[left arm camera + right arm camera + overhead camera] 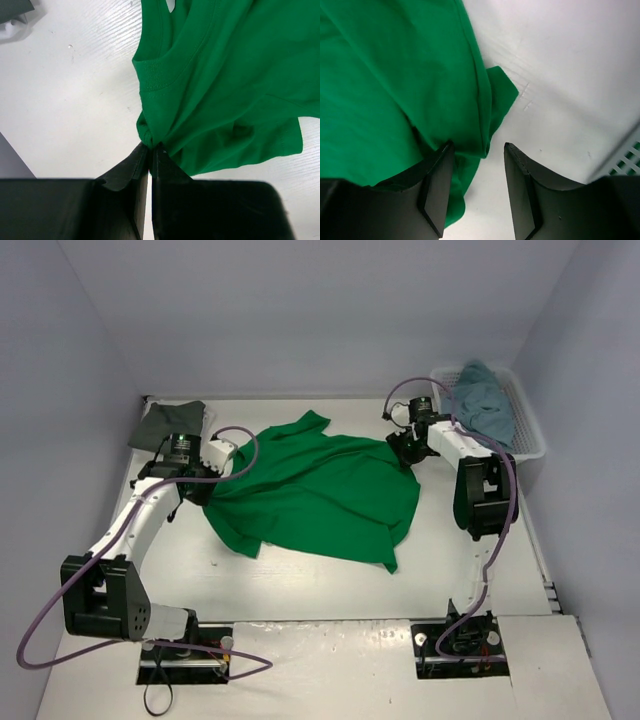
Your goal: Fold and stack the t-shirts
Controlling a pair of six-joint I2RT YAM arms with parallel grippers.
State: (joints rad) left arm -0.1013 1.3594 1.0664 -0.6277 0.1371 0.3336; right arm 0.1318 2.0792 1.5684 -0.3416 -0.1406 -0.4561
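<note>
Starting at the near edge of the table [300, 585], the two arm bases sit side by side with purple cables looping off them, and bare white tabletop lies between them and the cloth. Past that strip, the bright green t-shirt [320, 490] lies spread and rumpled across the middle of the table, one corner trailing toward the near right and a sleeve pointing to the far side. At its left edge, the left gripper [195, 490] has its fingers pressed together on a bunched pinch of green cloth [225, 75] just below a stitched hem, as the left wrist view shows [150, 147]. At the shirt's far right edge, the right gripper [405, 452] hangs low with its fingers apart [477, 146]; a folded hem of the green fabric [380, 75] lies in the gap beside the left finger, the right finger over bare table. Farther back, a dark grey t-shirt [170, 420] lies in the far left corner, close behind the left wrist. In the far right corner, the white lattice basket [530, 430] holds a heaped teal-blue t-shirt [485, 400], and its wall shows just beside the right gripper [632, 155].
</note>
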